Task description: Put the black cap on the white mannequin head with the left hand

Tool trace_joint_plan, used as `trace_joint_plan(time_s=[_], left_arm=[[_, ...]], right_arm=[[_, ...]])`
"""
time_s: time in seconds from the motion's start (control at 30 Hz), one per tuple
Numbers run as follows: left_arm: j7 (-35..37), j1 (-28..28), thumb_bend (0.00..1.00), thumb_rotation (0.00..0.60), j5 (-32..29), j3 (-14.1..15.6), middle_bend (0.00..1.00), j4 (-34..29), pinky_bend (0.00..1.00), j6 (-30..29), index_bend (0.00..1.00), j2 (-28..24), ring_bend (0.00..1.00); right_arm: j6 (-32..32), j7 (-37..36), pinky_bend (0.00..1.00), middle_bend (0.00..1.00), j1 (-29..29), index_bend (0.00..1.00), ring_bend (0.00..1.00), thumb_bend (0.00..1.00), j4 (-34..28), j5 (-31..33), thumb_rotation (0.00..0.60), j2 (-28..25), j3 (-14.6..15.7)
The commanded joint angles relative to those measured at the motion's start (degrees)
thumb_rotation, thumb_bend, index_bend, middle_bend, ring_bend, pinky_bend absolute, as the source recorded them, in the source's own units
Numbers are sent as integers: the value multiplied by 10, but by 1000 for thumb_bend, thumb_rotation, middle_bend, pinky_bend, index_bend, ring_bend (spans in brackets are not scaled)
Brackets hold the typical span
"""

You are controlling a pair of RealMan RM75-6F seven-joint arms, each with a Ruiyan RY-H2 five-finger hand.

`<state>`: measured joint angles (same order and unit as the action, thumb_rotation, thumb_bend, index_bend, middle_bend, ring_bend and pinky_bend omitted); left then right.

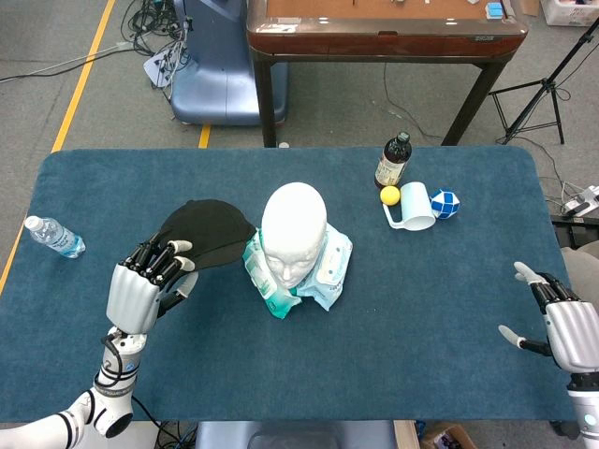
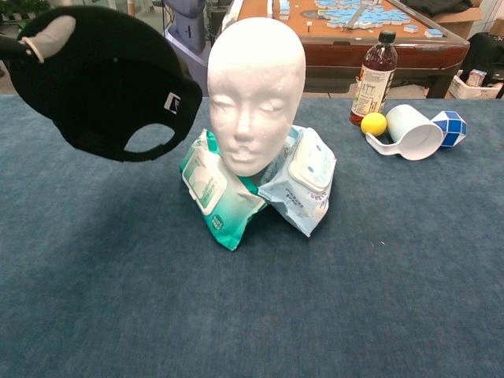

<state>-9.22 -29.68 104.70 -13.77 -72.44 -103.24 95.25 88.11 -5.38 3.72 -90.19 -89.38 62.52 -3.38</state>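
The black cap (image 2: pixel 110 83) hangs in the air just beside the white mannequin head (image 1: pixel 293 229), on the side of the left hand (image 1: pixel 138 285), which grips it at the edge away from the head. It looks light and soft, a fabric shell that sags where it is not supported, so it should need little force but may fold on itself; holding it by the rim with the opening facing down over the crown seems the sensible grasp (the back strap opening shows in the chest view). The head looks stiff and light and rests on two wipe packs (image 1: pixel 323 271), so a sideways push could tip it. The right hand (image 1: pixel 562 323) is well apart from the head, fingers spread and holding nothing. The surface (image 1: pixel 412 318) is blue carpet-like cloth, likely grippy; beyond the head a wooden table (image 1: pixel 384 28) stands on grey floor.
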Motion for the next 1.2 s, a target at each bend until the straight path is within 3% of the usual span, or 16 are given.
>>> trace_joint_plan(time_s=[0.03,0.37,0.8,0.97,1.2], left_arm=[[-12,-12,330,600,22,-10,462,-11,520,-16,798,-7,241],[-63,-79,330,600,77,-50,498,-45,537,-6,807,-10,255],[-89,-193,330,600,54,-99,516,16,551,68,812,45,262],[-93,-226,330,600,51,-94,521,35,555,85,812,74,264],[-93,-259,330,600,50,-65,521,85,555,101,811,127,264]], right_arm=[[0,1,386,279,0,107,213,0,0,0,600,0,0],[3,1,386,279,-1,107,213,0,0,-2,600,0,1],[14,-21,386,279,-7,107,213,0,3,-4,600,-7,-1],[15,-27,387,279,-8,107,213,0,4,-3,600,-9,-2],[17,-38,386,279,-10,107,213,0,6,-2,600,-13,-2]])
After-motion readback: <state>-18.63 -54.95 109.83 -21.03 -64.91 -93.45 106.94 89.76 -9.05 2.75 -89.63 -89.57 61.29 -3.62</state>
